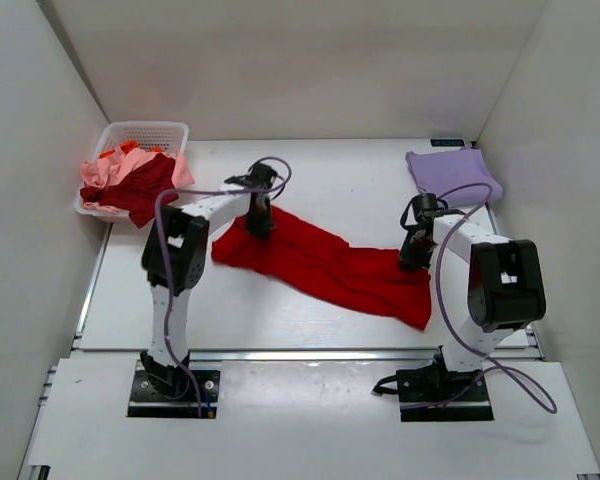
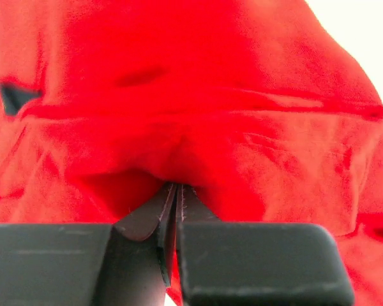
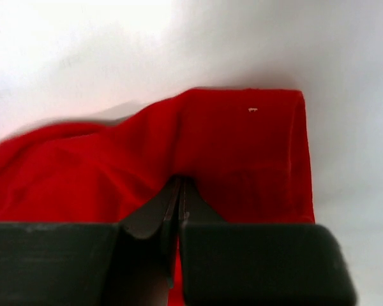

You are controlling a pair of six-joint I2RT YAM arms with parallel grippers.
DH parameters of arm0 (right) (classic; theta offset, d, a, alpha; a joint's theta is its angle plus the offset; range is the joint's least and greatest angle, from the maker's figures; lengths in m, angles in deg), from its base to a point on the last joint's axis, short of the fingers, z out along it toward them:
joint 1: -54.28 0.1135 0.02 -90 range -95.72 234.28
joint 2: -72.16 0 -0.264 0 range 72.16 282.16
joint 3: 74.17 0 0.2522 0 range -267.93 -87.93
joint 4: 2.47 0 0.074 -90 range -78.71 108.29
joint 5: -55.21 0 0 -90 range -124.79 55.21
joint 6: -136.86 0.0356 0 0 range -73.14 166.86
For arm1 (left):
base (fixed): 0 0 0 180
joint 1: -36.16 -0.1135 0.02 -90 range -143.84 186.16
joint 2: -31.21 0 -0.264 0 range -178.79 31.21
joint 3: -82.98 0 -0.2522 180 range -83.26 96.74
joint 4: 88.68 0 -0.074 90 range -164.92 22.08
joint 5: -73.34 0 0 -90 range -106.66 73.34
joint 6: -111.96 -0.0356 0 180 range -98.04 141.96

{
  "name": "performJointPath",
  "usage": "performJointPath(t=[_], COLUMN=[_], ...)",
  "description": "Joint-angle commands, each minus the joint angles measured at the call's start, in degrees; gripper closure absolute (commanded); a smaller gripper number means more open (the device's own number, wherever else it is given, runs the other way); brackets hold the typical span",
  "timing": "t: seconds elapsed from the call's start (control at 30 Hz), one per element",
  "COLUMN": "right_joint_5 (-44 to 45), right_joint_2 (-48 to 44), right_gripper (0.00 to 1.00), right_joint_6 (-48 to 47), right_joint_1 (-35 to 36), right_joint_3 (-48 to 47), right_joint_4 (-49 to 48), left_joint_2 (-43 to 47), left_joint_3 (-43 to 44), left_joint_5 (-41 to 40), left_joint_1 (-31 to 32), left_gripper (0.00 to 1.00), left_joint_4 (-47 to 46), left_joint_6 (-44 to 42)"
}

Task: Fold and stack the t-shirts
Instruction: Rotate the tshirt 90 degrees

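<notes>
Left gripper (image 1: 259, 222) and right gripper (image 1: 413, 258), top view: both are lowered onto the red t-shirt (image 1: 325, 265), which lies stretched slantwise across the table (image 1: 330, 170) between them; a folded lavender t-shirt (image 1: 452, 175) lies at the far right; a white basket (image 1: 150, 130) at the far left holds a pink shirt (image 1: 100, 178), an orange shirt (image 1: 128, 149) and a dark red shirt (image 1: 140, 187).

Left wrist view: left gripper (image 2: 177, 189), jaws pressed together, pinching a fold of the red t-shirt (image 2: 179, 95); the cloth fills nearly the whole view.

Right wrist view: right gripper (image 3: 179, 185), clenched on the red t-shirt (image 3: 242, 153) near its edge; the table (image 3: 306, 38) shows bare beyond.
</notes>
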Motion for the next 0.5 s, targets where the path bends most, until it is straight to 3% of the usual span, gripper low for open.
performJointPath(t=[0.0,0.07,0.1,0.17,0.23,0.3,0.37,0.47], right_joint_5=[1.2,0.5,-0.4,-1.7,-2.5,-3.1,-3.9,-4.4], right_joint_2=[-2.8,-5.1,-7.0,-9.4,-12.1,-12.9,-12.3,-9.4], right_gripper=[1.00,1.00,1.00,1.00,1.00,1.00,1.00,1.00], right_joint_6=[7.6,11.8,13.5,19.1,23.7,29.3,32.0,34.8], right_joint_1=[3.3,5.7,7.0,10.0,14.3,18.4,23.4,30.6], right_joint_3=[5.7,7.9,9.8,12.7,16.0,17.3,17.5,17.1], right_joint_4=[2.4,2.0,1.2,-0.8,-4.1,-6.7,-8.6,-11.8], left_joint_2=[-11.6,-20.0,-26.9,-37.1,-40.0,-37.3,-35.6,-40.5], left_joint_3=[15.7,36.5,42.4,67.0,68.5,57.5,54.8,62.9], left_joint_5=[-3.0,-2.5,-1.3,0.5,3.5,5.7,4.7,4.8], left_joint_1=[-1.3,-1.9,-1.6,-1.8,-2.7,-2.8,-2.1,-2.8], left_gripper=[0.88,0.89,0.88,0.87,0.90,0.93,0.93,0.92], left_joint_4=[5.5,15.7,18.6,28.0,27.0,20.4,18.1,19.6], left_joint_6=[-3.0,-5.1,-6.0,-6.7,-5.9,-5.7,-6.2,-5.9])
